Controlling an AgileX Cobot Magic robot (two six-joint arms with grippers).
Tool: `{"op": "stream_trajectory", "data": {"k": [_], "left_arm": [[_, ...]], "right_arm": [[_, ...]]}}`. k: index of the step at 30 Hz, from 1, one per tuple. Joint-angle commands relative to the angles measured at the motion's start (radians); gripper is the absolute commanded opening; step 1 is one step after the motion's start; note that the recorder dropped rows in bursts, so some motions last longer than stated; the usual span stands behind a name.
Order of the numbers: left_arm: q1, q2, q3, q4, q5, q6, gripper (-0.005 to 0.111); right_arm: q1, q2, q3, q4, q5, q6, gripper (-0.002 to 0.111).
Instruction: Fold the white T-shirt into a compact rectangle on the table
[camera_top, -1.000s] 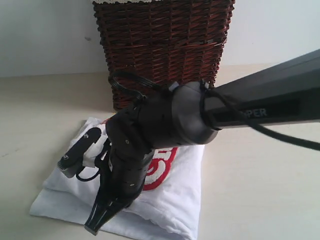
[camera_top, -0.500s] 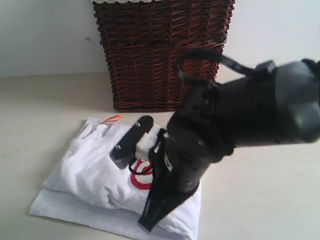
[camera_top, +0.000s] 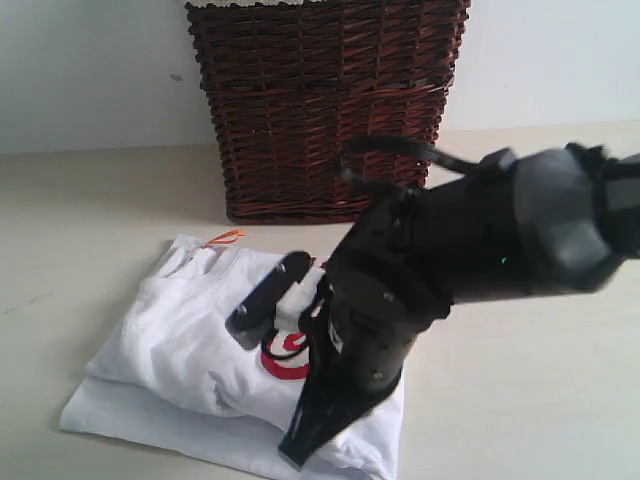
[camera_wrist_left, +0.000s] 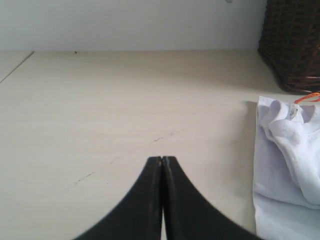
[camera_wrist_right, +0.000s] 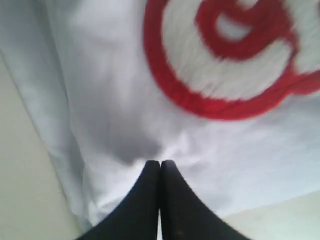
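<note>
shirt: white T-shirt (camera_top: 180, 340) sits bundled on the surface (camera_wrist_left: 100, 100)
right fingers (camera_wrist_right: 149, 200): closed, empty, at its near edge, probably patting it flat
left fingers (camera_wrist_left: 145, 200): closed, parked clear

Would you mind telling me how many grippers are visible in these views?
2. The right gripper, shut, is over the white T-shirt; the left gripper, also shut, shows only in its wrist view, over the table beside the shirt.

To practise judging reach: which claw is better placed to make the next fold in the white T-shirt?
Likely right: the right claw is shut directly over the white T-shirt, while the left claw, also shut, is over bare table beside the shirt.
</note>
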Motion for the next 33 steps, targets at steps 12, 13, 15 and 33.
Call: {"op": "stream_trajectory", "data": {"k": [12, 13, 15, 33], "left_arm": [[0.002, -0.006, 0.0, -0.002, -0.011, -0.003, 0.0], [0.002, -0.006, 0.0, -0.002, -0.011, -0.003, 0.0], [0.002, -0.006, 0.0, -0.002, -0.011, -0.003, 0.0], [0.002, -0.006, 0.0, -0.002, -0.011, -0.003, 0.0]], "right_arm": [[-0.336, 0.171, -0.026, -0.23, -0.223, 0.32, 0.0], [-0.336, 0.176, -0.026, -0.232, -0.22, 0.31, 0.0], [-0.336, 0.17, -0.026, -0.232, -0.22, 0.301, 0.0], [-0.328, -0.545, 0.056, -0.197, -0.217, 0.301, 0.0]]}}
